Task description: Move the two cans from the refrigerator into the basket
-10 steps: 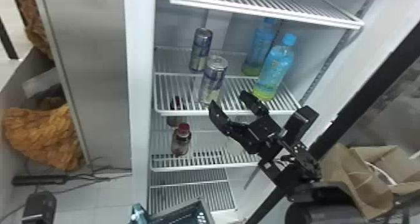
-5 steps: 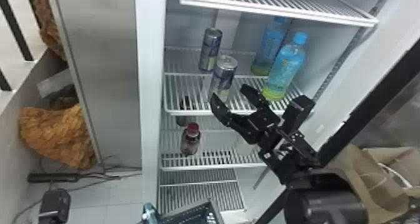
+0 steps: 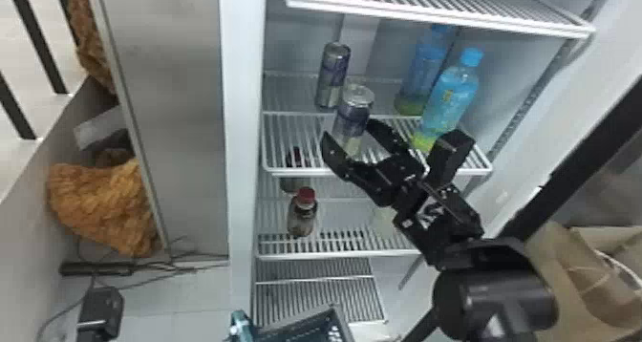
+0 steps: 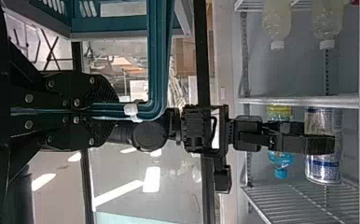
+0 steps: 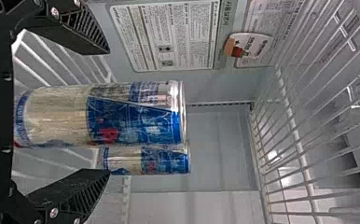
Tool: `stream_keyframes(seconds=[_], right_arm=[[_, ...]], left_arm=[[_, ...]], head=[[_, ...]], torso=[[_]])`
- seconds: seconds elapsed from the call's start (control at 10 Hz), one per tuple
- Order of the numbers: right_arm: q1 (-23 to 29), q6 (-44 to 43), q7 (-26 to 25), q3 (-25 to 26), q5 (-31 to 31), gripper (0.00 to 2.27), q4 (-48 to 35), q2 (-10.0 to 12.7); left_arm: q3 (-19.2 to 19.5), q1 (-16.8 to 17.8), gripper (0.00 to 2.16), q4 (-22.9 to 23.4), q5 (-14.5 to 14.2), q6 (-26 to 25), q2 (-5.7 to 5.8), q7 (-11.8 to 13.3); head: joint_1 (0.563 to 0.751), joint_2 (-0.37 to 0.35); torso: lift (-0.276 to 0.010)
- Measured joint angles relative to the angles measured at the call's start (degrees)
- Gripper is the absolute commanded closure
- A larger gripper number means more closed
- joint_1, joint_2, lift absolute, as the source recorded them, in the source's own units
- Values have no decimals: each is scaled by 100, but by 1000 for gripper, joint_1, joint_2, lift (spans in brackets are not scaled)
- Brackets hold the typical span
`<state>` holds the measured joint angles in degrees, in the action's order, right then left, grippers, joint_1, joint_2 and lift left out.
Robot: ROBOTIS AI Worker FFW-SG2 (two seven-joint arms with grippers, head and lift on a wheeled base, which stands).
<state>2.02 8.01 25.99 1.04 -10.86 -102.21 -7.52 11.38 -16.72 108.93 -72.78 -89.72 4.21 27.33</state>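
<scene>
White refrigerator (image 3: 243, 126) stands open, wire shelves inside. Head view: two tall silver-and-blue cylindrical metal cans upright on one wire shelf (image 3: 286, 140), the nearer can (image 3: 352, 114) toward the shelf's front, the farther can (image 3: 333, 73) behind it. Two blue-capped plastic bottles (image 3: 451, 95) share that shelf; red-capped bottle (image 3: 302, 214) on the shelf below.

Right gripper (image 3: 347, 132): fingers wide apart. Right wrist view puts the nearer can between them, ungripped, gaps visible; also gives printed white notice (image 5: 169, 39) on the fridge wall.

Left wrist view adds left gripper (image 4: 115, 111), fingers closed on teal plastic handle (image 4: 159, 56) of the teal-and-grey openwork basket (image 4: 122, 35). Also two white-capped pale bottles (image 4: 326, 21).
</scene>
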Motion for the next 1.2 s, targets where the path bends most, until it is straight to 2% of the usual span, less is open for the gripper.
stream_keyframes(seconds=[0.2,0.4,0.6,0.8,1.2], right_arm=[[-156,22,-35,-96,-5,153,136,-22],[-289,37,-59,-177,-15,292,228,-32],[-354,51,-59,-219,-31,754,275,-46],[-355,105,-59,-197,-51,1111,288,-56],[-219,178,-59,-67,-7,1151,-14,-65]], left_arm=[[2,-3,1197,-3,8,0,1,-9],[-5,-3,1197,-8,11,0,1,-9],[-3,-2,1197,-9,3,0,-2,-9],[4,-14,1197,-10,-1,0,-15,-9],[7,-19,1197,-13,0,0,-32,-9]], head=[[695,-208],[695,-200],[695,-192],[695,-196],[695,-210]], torso=[[-35],[-35],[-35],[-35],[-35]])
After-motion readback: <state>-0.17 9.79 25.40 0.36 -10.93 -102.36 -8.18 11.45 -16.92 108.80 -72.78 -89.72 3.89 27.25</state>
